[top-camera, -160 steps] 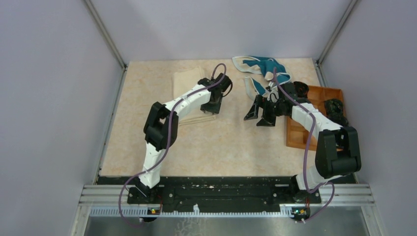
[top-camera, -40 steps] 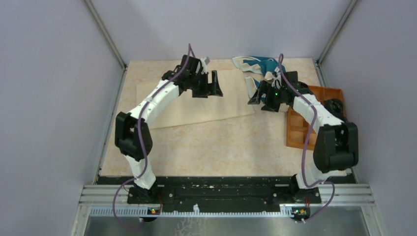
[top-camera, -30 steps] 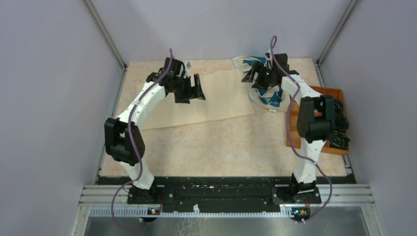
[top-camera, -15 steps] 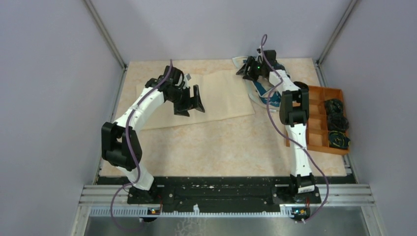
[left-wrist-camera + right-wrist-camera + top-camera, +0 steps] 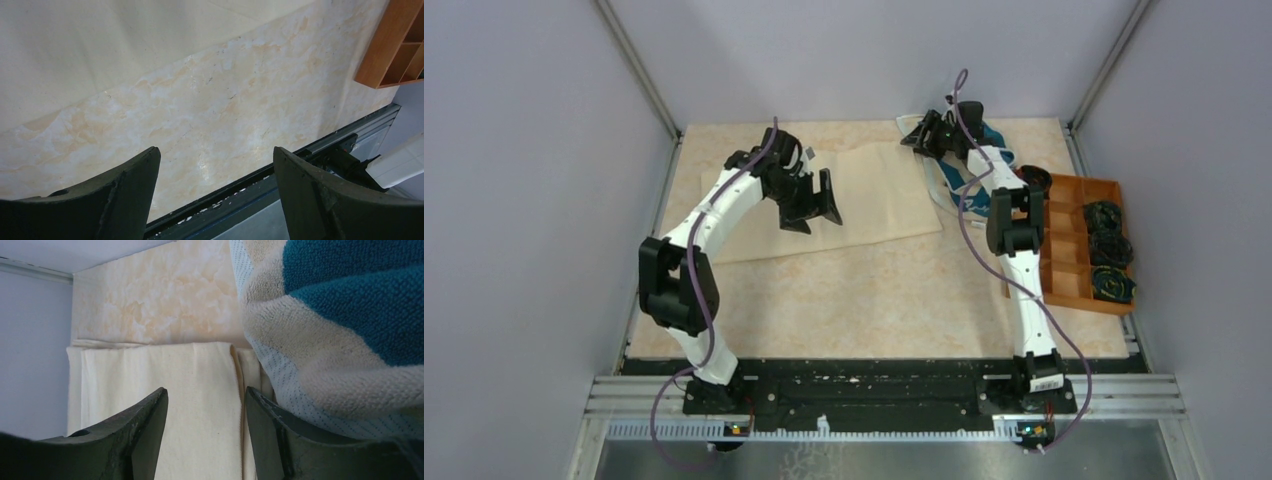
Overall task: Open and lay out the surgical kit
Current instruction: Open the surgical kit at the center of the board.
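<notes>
The beige cloth wrap lies spread flat on the back left of the table. It also shows in the left wrist view and the right wrist view. My left gripper hovers over the cloth's middle, open and empty. My right gripper is stretched to the back, at the cloth's far right corner and beside the teal-and-white fabric. It is open and empty. The steel tray, scissors, forceps and tweezers are out of view.
The teal-and-white fabric lies bunched at the back right, close against the right gripper's finger. An orange-brown compartment tray holding dark items sits at the right edge; its corner shows in the left wrist view. Walls enclose three sides.
The folded beige cloth has been spread out flat. My right arm swung from the table's middle to the back by the teal fabric. My left gripper shifted slightly over the cloth.
</notes>
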Motion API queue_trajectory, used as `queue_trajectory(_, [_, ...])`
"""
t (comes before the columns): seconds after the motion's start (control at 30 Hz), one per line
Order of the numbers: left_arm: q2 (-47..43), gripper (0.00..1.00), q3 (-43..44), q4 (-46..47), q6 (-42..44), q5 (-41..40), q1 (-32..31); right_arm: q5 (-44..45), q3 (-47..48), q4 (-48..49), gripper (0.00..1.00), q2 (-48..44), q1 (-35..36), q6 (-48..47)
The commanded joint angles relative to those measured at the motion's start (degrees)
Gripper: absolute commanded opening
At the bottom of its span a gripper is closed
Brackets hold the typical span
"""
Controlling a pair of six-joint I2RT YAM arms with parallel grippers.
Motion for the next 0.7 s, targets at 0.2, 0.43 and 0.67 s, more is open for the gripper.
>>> queue_trajectory(0.2, [3.10, 0.89, 4.09, -2.49, 0.99, -0.07, 0.00, -3.70, 5.68, 11.05, 0.49, 7.04, -0.30, 6.81])
queue_trajectory(0.43, [3.37, 0.89, 4.80, -3.28, 1.21, -0.82, 0.35, -5.34, 10.80, 19.94, 0.25, 11.01, -0.21, 14.05])
queue_trajectory(0.67, [2.66, 0.89, 5.31, -3.49, 0.87, -1.33, 0.53, -5.95, 11.26, 20.01, 0.00, 8.47, 0.12, 16.34])
